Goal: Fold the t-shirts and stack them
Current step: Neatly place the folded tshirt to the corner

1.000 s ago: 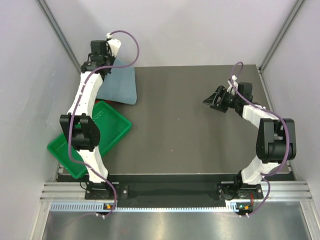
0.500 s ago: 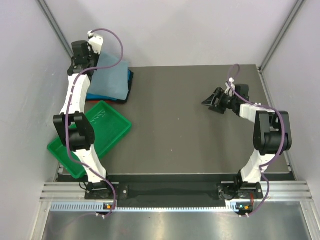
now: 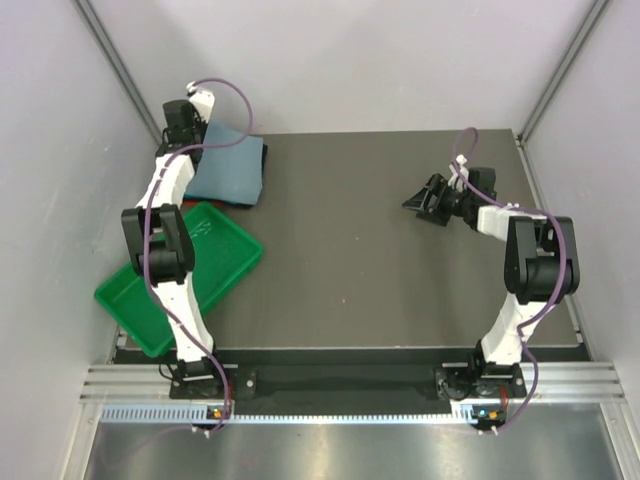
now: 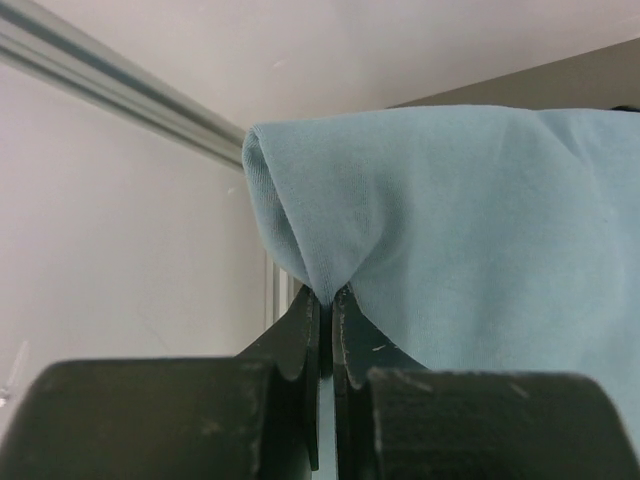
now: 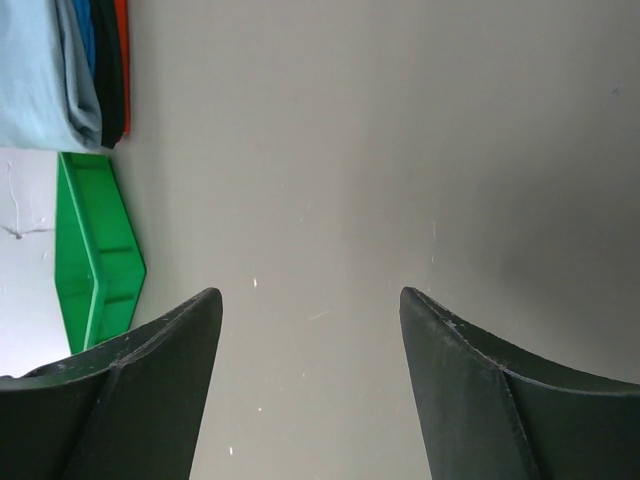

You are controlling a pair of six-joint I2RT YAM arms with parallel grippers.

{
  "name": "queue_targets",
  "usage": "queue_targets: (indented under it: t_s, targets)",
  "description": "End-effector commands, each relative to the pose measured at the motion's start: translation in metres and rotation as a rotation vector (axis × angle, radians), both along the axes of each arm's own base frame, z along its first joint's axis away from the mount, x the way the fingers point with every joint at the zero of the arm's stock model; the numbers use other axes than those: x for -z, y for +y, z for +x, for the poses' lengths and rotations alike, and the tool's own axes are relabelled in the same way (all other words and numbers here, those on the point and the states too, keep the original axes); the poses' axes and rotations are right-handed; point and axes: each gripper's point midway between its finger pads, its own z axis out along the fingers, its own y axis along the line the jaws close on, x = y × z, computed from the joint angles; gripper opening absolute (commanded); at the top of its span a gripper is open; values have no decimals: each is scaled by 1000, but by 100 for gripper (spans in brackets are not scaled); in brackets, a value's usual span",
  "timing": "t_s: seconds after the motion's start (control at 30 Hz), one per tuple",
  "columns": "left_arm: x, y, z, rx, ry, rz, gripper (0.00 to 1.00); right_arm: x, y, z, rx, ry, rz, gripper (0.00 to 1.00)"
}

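The grey-blue t-shirt (image 3: pixel 228 172) lies folded on top of a stack at the table's far left corner. My left gripper (image 3: pixel 180 122) is at the stack's back left corner. In the left wrist view it (image 4: pixel 328 292) is shut on a pinched fold of the grey-blue t-shirt (image 4: pixel 470 220). In the right wrist view the grey-blue t-shirt (image 5: pixel 40 70) tops the stack, with a thin strip of the turquoise t-shirt (image 5: pixel 85 25) showing under it. My right gripper (image 3: pixel 425 198) is open and empty over bare table at the right; it also shows in the right wrist view (image 5: pixel 310 300).
A green plastic tray (image 3: pixel 215 270) sits at the near left, just in front of the stack, and also shows in the right wrist view (image 5: pixel 95 250). Black (image 5: pixel 106 70) and orange-red (image 5: pixel 122 50) cloth layers lie at the stack's bottom. Walls with metal rails close in the back corners.
My left gripper has come down and a little to the left with the grey-blue t-shirt, which now lies flatter on the stack. My right gripper has barely moved.
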Motion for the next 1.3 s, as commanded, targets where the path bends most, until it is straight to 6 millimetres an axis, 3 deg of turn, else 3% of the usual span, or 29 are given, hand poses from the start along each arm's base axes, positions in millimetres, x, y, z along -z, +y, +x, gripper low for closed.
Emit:
queue_targets:
  t_s: [0.0,0.03,0.17,0.2,0.27,0.33,0.43,0.5,0.63,0.67,0.73,0.77,0.83,0.87,0.9,0.97,1.07,1.27]
  targets:
    - [-29,16,19,-75,-138,21,0,-21,5,18,-25,-95,3,72]
    - [-33,17,24,-78,-166,24,0,-20,4,18,-23,-94,1,72]
    - [-15,30,33,-135,-142,37,0,-16,4,21,-22,-88,0,72]
    - [-19,34,35,-152,-154,41,0,-15,4,22,-20,-86,-1,72]
    - [-14,44,35,-220,-151,57,12,-11,4,22,-17,-76,-2,72]
    - [-16,53,31,-289,-155,67,37,-8,4,23,-15,-71,-1,72]
    - [-14,59,23,-353,-145,45,51,-8,17,20,-45,-68,3,72]
    - [-23,65,14,-412,-156,35,54,-11,17,20,-44,-71,5,73]
    - [-26,45,6,-373,-127,-77,55,-15,17,15,-47,-76,-7,73]
    - [-34,35,3,-348,-127,-107,55,-17,18,13,-48,-73,-9,73]
    - [-20,10,-6,-272,-45,-205,55,-21,17,10,-47,-79,-10,73]
    - [-29,4,-12,-260,-48,-240,55,-21,17,8,-46,-76,-9,73]
    - [-18,-8,-23,-248,-10,-310,55,-24,20,5,-52,-80,-8,73]
    - [-25,-11,-30,-246,-20,-326,55,-28,20,3,-53,-83,-10,73]
    - [-16,-12,-36,-254,2,-338,55,-30,20,2,-54,-86,-15,73]
    - [-16,-13,-45,-268,-5,-364,55,-33,21,-1,-57,-88,-16,73]
    - [29,-14,-56,-285,80,-360,55,-35,23,-5,-63,-90,-13,73]
    - [87,6,-65,-374,164,-268,54,-37,21,-10,-72,-90,-35,74]
